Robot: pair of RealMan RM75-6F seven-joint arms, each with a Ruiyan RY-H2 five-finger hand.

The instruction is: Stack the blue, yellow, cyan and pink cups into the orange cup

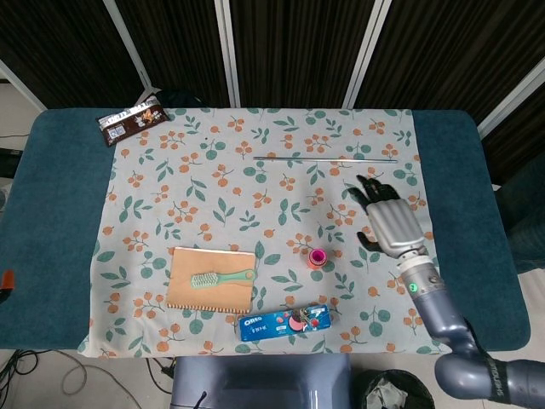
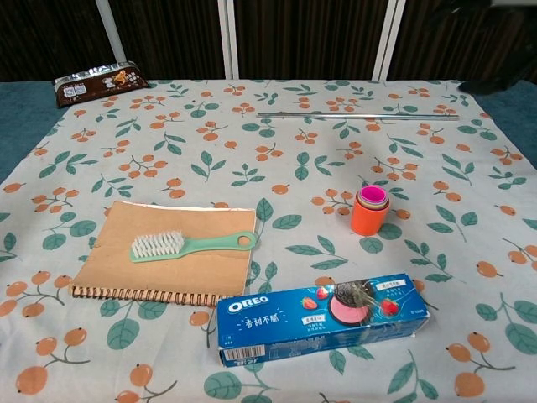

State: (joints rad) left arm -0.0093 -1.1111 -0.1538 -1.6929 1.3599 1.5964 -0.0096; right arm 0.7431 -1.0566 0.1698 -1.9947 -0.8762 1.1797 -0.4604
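The orange cup (image 2: 368, 217) stands upright on the floral cloth right of centre, with the pink cup (image 2: 372, 197) nested on top and thin coloured rims just under it. From above, the stack (image 1: 318, 257) reads as a pink ring. My right hand (image 1: 387, 220) hovers up and to the right of the stack, well apart from it, fingers spread and holding nothing. In the chest view only a dark blurred bit of that hand (image 2: 491, 84) shows at the top right edge. A bit of my left hand appears at the left edge of the head view.
A notebook (image 2: 168, 260) with a green brush (image 2: 189, 244) lies left of the stack. An Oreo box (image 2: 323, 316) lies in front of it. A thin metal rod (image 2: 357, 116) lies at the back, a dark snack packet (image 2: 99, 82) at the far left.
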